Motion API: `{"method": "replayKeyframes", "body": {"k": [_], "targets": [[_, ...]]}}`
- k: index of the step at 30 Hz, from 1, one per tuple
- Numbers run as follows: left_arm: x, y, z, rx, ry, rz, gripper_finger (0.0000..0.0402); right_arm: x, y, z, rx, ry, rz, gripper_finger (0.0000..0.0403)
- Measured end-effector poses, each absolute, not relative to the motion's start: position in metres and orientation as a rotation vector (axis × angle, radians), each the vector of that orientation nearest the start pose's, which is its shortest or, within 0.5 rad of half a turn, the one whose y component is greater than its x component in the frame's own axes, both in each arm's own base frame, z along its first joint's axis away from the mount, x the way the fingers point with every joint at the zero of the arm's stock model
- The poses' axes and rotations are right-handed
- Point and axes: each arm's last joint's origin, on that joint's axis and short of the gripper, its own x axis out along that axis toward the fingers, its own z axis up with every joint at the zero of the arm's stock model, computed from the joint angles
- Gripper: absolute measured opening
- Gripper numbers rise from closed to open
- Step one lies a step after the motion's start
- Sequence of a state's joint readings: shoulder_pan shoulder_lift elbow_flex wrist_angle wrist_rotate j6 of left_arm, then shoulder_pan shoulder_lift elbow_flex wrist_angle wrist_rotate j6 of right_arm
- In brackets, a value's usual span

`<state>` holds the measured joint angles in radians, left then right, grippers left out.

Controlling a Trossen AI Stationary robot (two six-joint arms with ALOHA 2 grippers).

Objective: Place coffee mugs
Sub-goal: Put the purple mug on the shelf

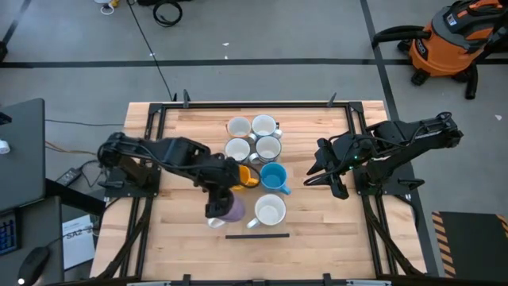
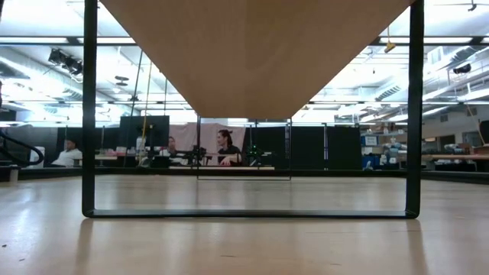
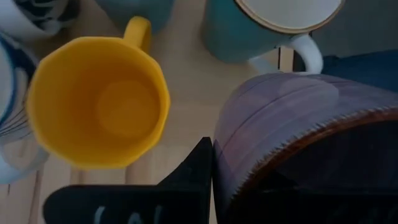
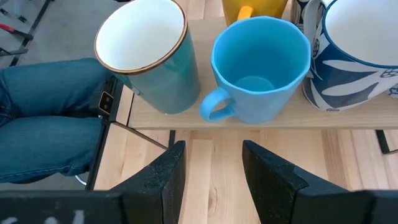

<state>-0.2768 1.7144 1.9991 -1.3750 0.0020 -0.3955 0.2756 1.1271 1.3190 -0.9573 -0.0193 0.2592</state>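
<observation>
Several mugs stand clustered mid-table in the high view: four white ones (image 1: 252,137) at the far side, the yellow mug (image 1: 248,175), the blue mug (image 1: 274,178) and one more white mug (image 1: 270,211). My left gripper (image 1: 217,203) is over the purple mug (image 1: 232,209), shut on its wall. In the left wrist view the yellow mug (image 3: 96,112) stands upright just beside it. My right gripper (image 1: 321,171) waits open to the right of the cluster; its wrist view shows the blue mug (image 4: 261,68) ahead of the open fingers (image 4: 211,174). My left gripper holds the purple mug by its wall at the rim (image 3: 225,177), coming from above. One finger (image 3: 196,171) lies against the outside; the other seems to be inside the mug, in shadow. The mug is lifted off the table.
A teal mug with a white inside (image 4: 149,56) and a white mug with a blue pattern (image 4: 364,56) flank the blue mug. A black strip (image 1: 256,235) lies near the table's near edge. Blue denim (image 4: 43,124) shows past the wood. The low view shows a table's underside and the room beyond, with people in it.
</observation>
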Motion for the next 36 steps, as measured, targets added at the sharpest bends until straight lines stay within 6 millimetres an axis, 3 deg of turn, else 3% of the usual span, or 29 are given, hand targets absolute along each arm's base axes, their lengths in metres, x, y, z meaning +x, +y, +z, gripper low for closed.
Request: {"method": "replayKeyframes", "body": {"k": [8, 23, 36], "targets": [[0.324, -0.093, 0.388, -0.147, 1.161, -0.044, 0.0027, 0.198, 0.056, 0.381, 0.147, 0.792, 0.18, 0.0165], [0.327, -0.089, 0.383, -0.088, 1.153, 0.05, 0.0027, 0.198, 0.056, 0.381, 0.147, 0.789, 0.18, 0.0165], [0.346, -0.098, 0.361, -0.067, 1.202, 0.051, 0.0027, 0.198, 0.057, 0.381, 0.148, 0.782, 0.182, 0.0165]]}}
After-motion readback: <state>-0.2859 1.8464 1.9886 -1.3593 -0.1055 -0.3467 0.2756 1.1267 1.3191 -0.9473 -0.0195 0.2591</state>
